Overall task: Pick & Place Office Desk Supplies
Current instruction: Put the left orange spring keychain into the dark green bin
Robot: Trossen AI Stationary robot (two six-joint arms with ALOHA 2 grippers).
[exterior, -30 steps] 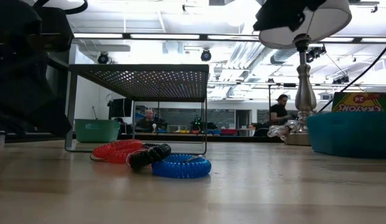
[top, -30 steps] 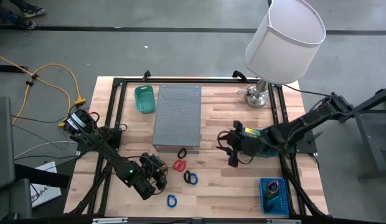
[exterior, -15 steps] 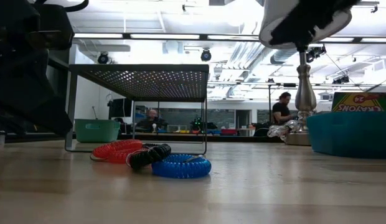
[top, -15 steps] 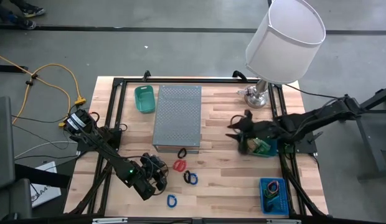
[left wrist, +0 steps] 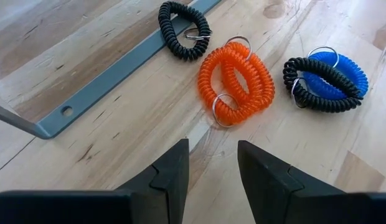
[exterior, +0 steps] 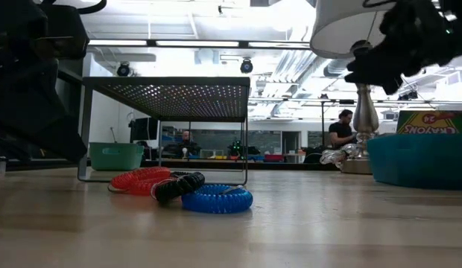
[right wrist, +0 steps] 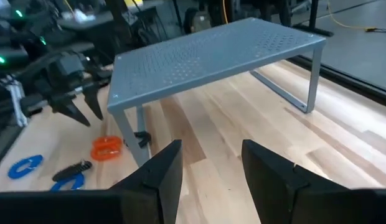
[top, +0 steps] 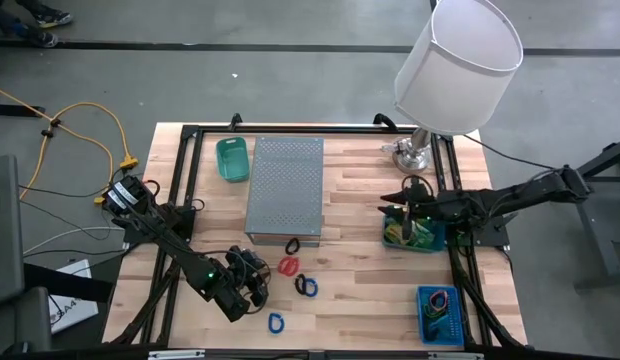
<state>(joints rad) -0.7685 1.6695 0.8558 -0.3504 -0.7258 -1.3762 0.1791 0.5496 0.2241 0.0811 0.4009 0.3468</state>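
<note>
The open, empty left claw [top: 252,278] hovers low over the counter [top: 355,285]; the orange coil band [top: 288,266] lies near at two o'clock.

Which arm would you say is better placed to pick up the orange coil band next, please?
Probably the left: its open claw hangs right before the orange coil band, while the right claw, also open, sits over the teal bin across the table.

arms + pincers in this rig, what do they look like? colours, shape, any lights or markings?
Both arms are dark, near-black, jointed links. The left arm carries a small green light near its wrist. The left pincer has two dark, flat, wedge-shaped fingers; the right pincer looks the same. No printed markings are visible.
</note>
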